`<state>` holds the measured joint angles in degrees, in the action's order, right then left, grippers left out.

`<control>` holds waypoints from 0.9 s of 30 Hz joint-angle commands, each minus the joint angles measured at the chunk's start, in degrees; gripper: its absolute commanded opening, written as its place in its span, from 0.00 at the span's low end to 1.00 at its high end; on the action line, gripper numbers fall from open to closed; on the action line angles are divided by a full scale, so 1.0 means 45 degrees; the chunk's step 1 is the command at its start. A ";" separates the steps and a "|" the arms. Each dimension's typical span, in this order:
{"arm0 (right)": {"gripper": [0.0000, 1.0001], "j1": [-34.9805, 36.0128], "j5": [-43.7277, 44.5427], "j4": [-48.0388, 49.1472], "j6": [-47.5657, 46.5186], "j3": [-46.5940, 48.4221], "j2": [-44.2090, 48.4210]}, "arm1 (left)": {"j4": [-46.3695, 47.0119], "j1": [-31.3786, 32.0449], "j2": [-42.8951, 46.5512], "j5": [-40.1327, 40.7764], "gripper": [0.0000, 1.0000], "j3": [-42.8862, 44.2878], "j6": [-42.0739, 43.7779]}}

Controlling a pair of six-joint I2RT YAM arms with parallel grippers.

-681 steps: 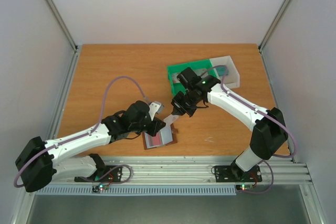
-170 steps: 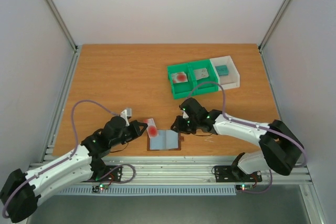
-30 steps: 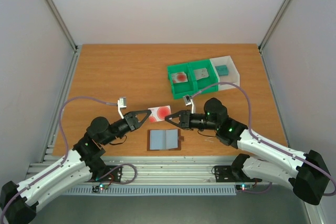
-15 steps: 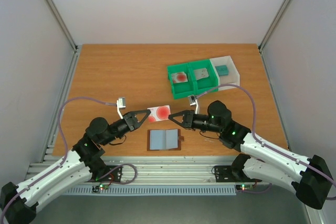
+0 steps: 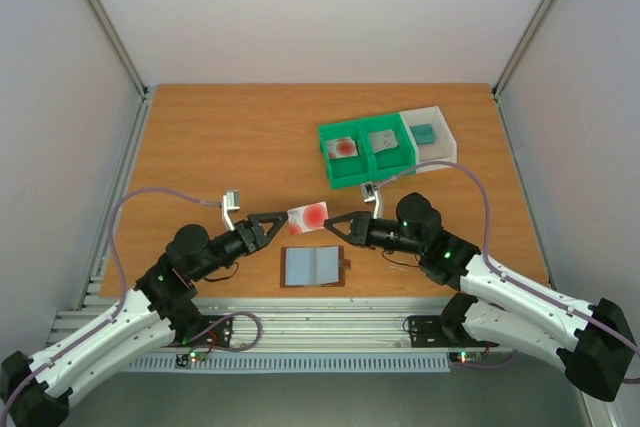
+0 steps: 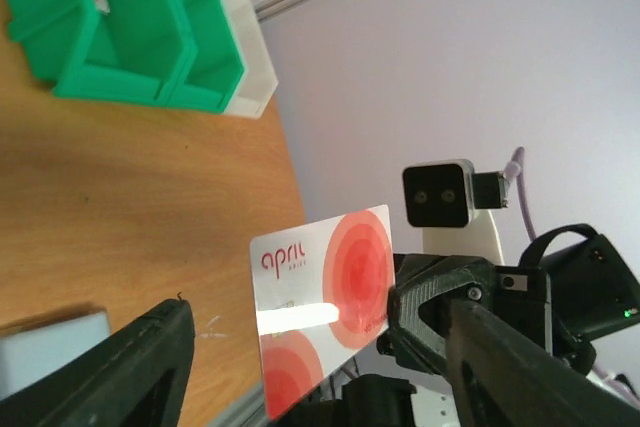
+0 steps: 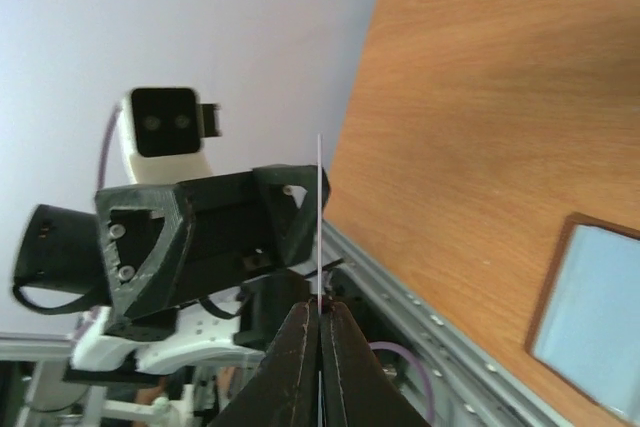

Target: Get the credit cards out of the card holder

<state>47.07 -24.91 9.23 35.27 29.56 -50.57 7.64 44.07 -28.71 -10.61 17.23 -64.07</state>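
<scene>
A pale credit card with red blots (image 5: 311,215) hangs in the air between the two grippers, above the table. My right gripper (image 5: 334,226) is shut on its right edge. The right wrist view shows that card (image 7: 319,207) edge-on, rising from the pinched fingertips (image 7: 308,319). My left gripper (image 5: 279,224) stands open; in its wrist view the card (image 6: 325,302) floats between its spread fingers (image 6: 120,372) without touching them. The brown card holder (image 5: 315,265) lies open and flat, grey-blue faces up, just below the card. Three more credit cards lie in the trays.
The green two-compartment tray (image 5: 366,169) at the back right holds a red-blot card (image 5: 343,146) and a grey card (image 5: 383,140). The white tray (image 5: 447,139) beside it holds a teal card (image 5: 425,133). The table's metal front rail (image 5: 330,325) runs close below the holder.
The left gripper has opened and let go of the red-blot card. The right gripper is shut on the card's other edge. Both arms have moved up.
</scene>
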 commanded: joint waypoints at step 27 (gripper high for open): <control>0.01 -0.6053 0.1582 -0.8288 -0.7620 0.7654 -0.6867 | -0.7477 -0.0016 -0.1527 0.0922 0.99 0.1689 0.3671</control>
<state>21.12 -16.43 -27.70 5.76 59.24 -77.45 -24.25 44.05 -35.64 -7.18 22.83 -50.46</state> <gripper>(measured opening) 0.016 0.994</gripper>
